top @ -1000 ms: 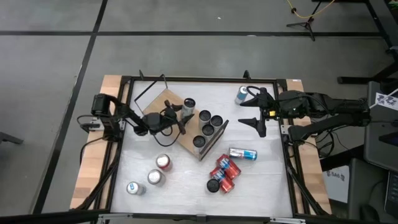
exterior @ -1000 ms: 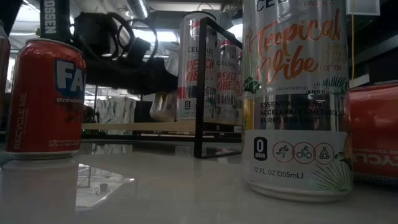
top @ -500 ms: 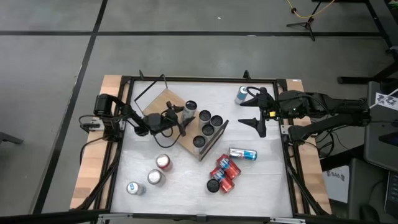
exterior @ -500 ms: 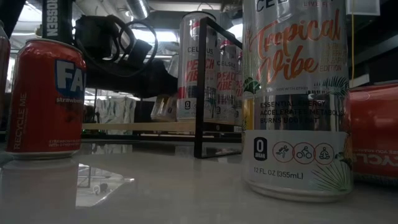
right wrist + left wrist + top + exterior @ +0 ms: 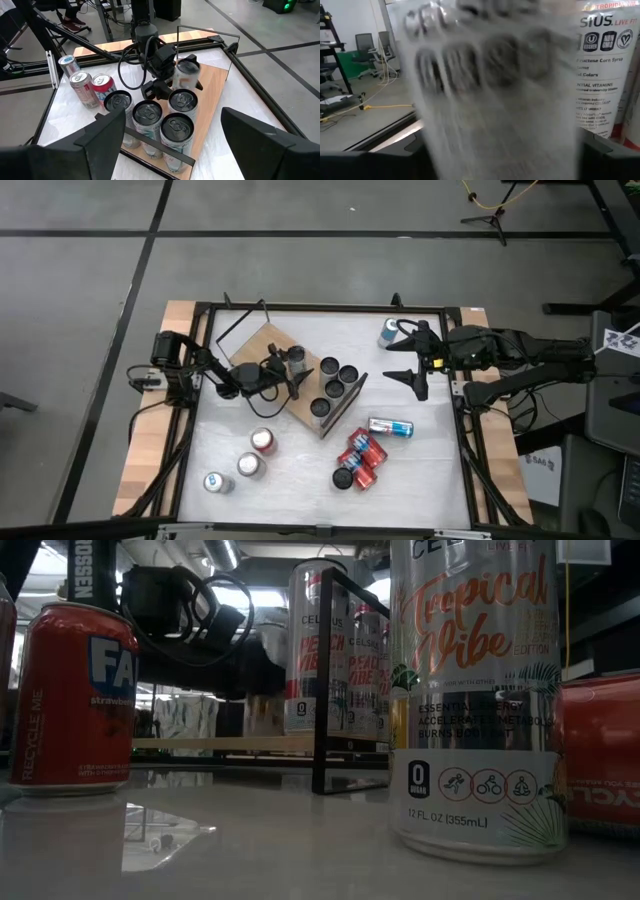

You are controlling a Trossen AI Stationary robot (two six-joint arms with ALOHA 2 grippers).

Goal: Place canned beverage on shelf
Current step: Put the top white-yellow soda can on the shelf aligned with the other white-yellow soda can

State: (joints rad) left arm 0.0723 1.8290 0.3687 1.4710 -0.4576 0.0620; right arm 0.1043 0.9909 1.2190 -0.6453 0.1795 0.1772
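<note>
The shelf (image 5: 262,345), a light-wood board on a black wire frame, lies slantwise in the middle of the table. Several dark-topped cans (image 5: 335,385) stand along its right edge. A silver can (image 5: 295,357) stands upright on the board, blurred in the right wrist view (image 5: 187,72) and filling the left wrist view (image 5: 495,100). My left gripper (image 5: 290,370) reaches in level from the table's left, open, one finger on either side of this can. My right gripper (image 5: 395,350) hangs open and raised near the table's right edge, holding nothing. My left gripper's fingers (image 5: 172,50) stand level on either side of the can's wall, coming from the table's left. Whether they touch it, I cannot tell. The can stands on its base on the board.
Three upright cans (image 5: 248,465) stand at the near left. A can (image 5: 390,427) lies on its side, and a cluster of red cans (image 5: 358,460) is at the near right. One can (image 5: 388,332) stands just beyond my right gripper. A tall can (image 5: 475,690) blocks much of the low view.
The silver can between my left gripper's fingers leaned over a second ago. It has swung upright on the board, its top coming a little toward the gripper.
</note>
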